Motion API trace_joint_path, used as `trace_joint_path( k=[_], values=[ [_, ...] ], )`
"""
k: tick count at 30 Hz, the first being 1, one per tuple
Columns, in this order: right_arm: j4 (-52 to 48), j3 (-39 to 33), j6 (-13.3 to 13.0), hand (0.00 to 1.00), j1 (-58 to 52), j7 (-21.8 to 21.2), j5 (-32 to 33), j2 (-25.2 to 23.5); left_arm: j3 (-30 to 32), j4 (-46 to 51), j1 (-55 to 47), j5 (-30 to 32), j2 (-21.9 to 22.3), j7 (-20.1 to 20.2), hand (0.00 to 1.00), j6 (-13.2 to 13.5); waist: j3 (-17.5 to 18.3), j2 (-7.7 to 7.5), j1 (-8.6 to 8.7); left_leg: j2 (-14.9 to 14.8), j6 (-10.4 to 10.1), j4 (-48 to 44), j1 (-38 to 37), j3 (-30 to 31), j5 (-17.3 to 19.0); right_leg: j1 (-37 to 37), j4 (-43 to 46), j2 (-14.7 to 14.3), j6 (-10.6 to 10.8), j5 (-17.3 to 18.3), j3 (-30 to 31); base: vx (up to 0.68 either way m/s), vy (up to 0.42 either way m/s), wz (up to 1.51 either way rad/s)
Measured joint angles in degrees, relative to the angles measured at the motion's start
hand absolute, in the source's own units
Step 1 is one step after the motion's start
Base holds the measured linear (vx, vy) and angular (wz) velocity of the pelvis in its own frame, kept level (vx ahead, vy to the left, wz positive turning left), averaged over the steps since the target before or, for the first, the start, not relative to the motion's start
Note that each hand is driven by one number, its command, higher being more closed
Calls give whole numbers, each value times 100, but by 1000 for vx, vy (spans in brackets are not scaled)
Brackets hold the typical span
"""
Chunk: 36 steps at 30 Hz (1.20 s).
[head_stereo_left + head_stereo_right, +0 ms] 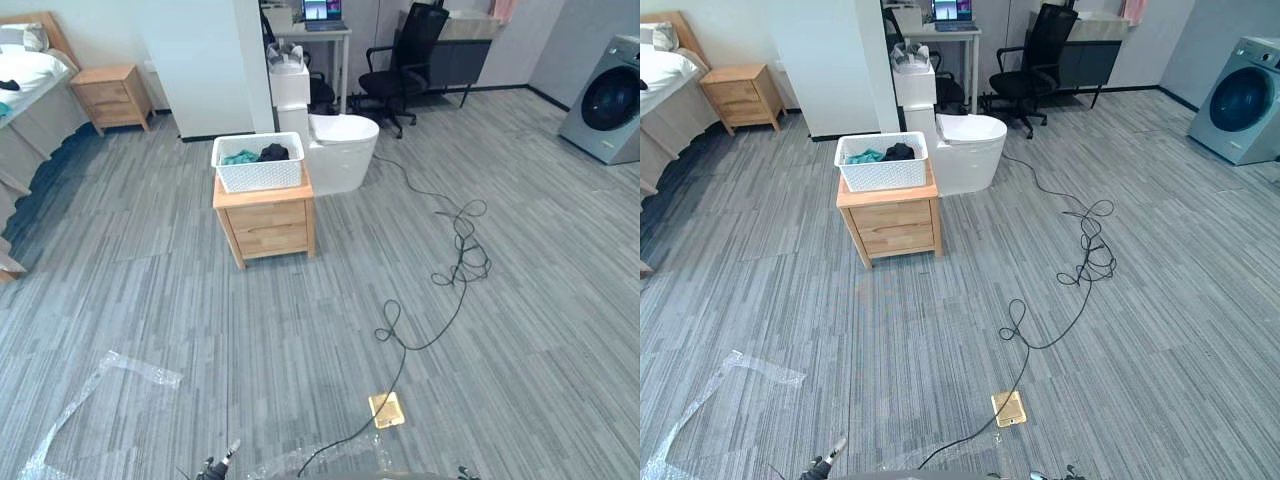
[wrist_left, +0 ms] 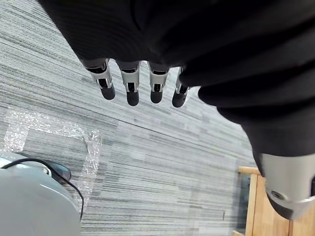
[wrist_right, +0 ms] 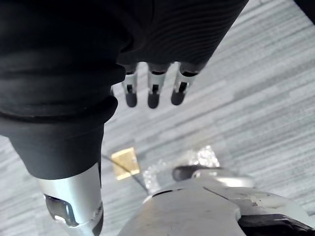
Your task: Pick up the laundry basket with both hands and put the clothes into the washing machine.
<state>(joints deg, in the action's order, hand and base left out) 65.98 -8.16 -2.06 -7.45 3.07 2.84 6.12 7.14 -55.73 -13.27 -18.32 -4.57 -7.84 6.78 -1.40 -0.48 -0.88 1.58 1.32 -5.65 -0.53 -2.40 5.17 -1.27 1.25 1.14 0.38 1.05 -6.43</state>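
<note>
Down at the robot's sides, both hands hang over the grey floor (image 1: 300,330). In the left wrist view the left hand (image 2: 129,84) has its fingers straight and relaxed, thumb apart, holding and touching nothing. Past it lie a sheet of clear plastic film (image 2: 59,132) and the edge of a pale wooden piece of furniture (image 2: 256,201). The right wrist view gives the same for the right hand (image 3: 153,91), loose and empty, and takes in a brass floor plate (image 3: 124,162) below it.

The eye views place that plate just ahead of the robot and the film to its left. Further on, well apart from both hands, stands a wooden nightstand (image 1: 266,225) with the white laundry basket (image 1: 258,176) on top. Inside the basket lie the clothes (image 1: 272,152), dark and teal. A white toilet (image 1: 338,150) stands just behind the nightstand. The washing machine (image 1: 610,100) sits far off at the right, its door closed.
</note>
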Motion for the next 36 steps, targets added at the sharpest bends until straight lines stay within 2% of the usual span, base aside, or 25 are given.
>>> trace_joint_path(
  k=[6,12,22,30,32,34,35,36],
  values=[
    [38,-34,-26,0,206,1,6,-14,6,-11,142,-1,82,19,0,29,-21,15,15,27,-31,327,-235,-3,-67,-184,-156,5,24,-2,-64,72,6,0],
    [57,-156,-28,0,368,0,4,-33,-22,-53,216,0,193,38,0,31,-69,61,9,22,-81,466,-401,-3,-107,-281,-158,11,192,39,-117,0,0,0],
    [56,-151,-28,0,420,3,5,-43,-48,-102,234,-100,187,61,0,33,-107,37,14,34,-31,900,-549,18,-361,-241,-172,8,176,30,-142,-23,-10,1],
    [56,-144,-22,0,593,2,4,-148,-39,-103,248,-129,143,159,0,43,-229,-12,1,43,-42,968,-603,-139,-373,-201,-233,2,110,-17,-18,-11,0,-7],
    [57,-147,-14,0,716,-4,4,-257,-10,-99,282,-135,157,158,0,48,-285,10,-7,41,33,839,-501,-223,-307,-88,-117,4,112,-15,58,-13,9,-23],
    [50,-193,-6,0,849,-20,2,-297,3,-57,338,-170,162,161,0,54,-459,39,-4,46,61,484,-335,-243,-115,30,170,51,229,70,74,-31,21,-14],
    [38,-289,-5,0,880,-25,4,-300,5,-19,340,-209,175,162,0,63,-527,66,-5,46,91,254,-216,-236,36,129,437,96,365,181,14,-98,38,13],
    [-28,-465,3,0,843,-21,11,-323,7,54,338,-250,226,166,0,64,-644,133,-25,29,226,-1,-148,-138,273,443,1342,191,575,435,-126,-100,48,22]
  ],
)
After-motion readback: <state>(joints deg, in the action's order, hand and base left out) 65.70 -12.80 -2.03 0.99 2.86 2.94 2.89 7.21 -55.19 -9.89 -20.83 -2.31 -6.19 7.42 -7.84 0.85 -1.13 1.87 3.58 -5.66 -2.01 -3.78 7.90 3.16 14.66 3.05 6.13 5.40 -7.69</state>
